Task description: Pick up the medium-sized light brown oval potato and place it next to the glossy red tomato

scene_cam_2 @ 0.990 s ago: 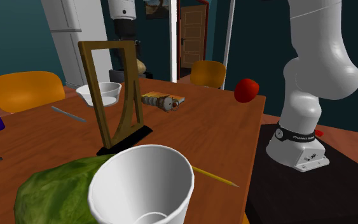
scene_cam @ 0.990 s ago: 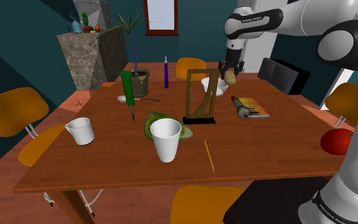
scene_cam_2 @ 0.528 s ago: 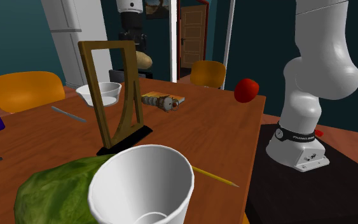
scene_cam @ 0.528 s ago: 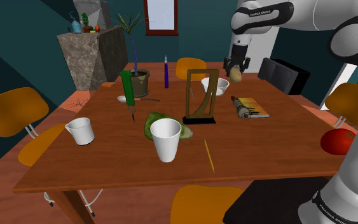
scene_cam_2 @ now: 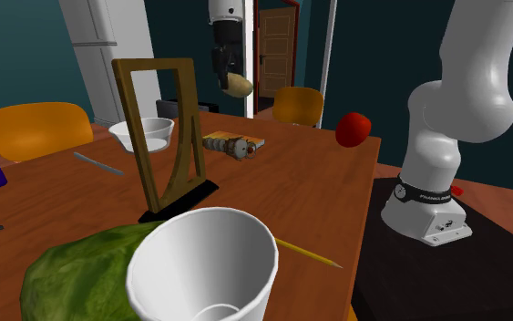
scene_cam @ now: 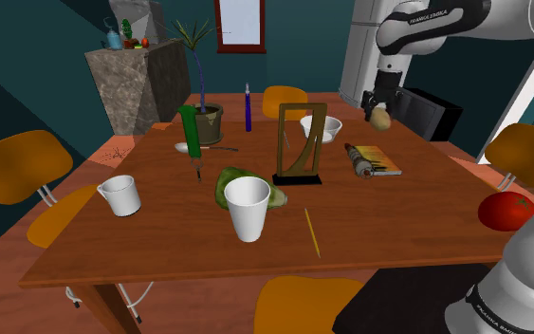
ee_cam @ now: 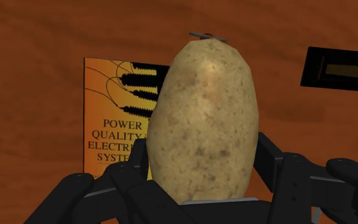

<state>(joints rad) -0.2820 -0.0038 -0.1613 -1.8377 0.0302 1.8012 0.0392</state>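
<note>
Since half a second ago the gripper (scene_cam: 379, 107) has carried the potato (scene_cam: 380, 119) toward the shoulder view's right, away from the white bowl (scene_cam: 320, 127), and it now hangs in the upper right of that view, in the air above the far side of the table (scene_cam: 397, 218). In the second exterior view the gripper (scene_cam_2: 224, 78) has likewise shifted right, so the potato (scene_cam_2: 238, 86) now shows top centre, clear of the upright wooden frame (scene_cam_2: 163, 128). The black fingers (ee_cam: 85, 191) clasp the light brown, speckled potato (ee_cam: 203, 121) from both sides at its lower end, and it lies lengthwise along them. Beneath it in the wrist view is bare table and an orange book (ee_cam: 117, 121) whose cover reads "POWER QUALITY". In the shoulder view that book (scene_cam: 383, 159) lies flat just right of the wooden frame (scene_cam: 303, 142), below the hanging potato. The glossy red tomato (scene_cam: 506, 210) sits at the table's right edge in the shoulder view, close to the arm's base and well apart from the potato; in the second exterior view the tomato (scene_cam_2: 353, 129) shows right of centre. A white cup (scene_cam: 248, 207), a green melon (scene_cam: 229, 182), a white mug (scene_cam: 119, 194) and a yellow pencil (scene_cam: 311, 231) lie in the shoulder view's lower middle.
</note>
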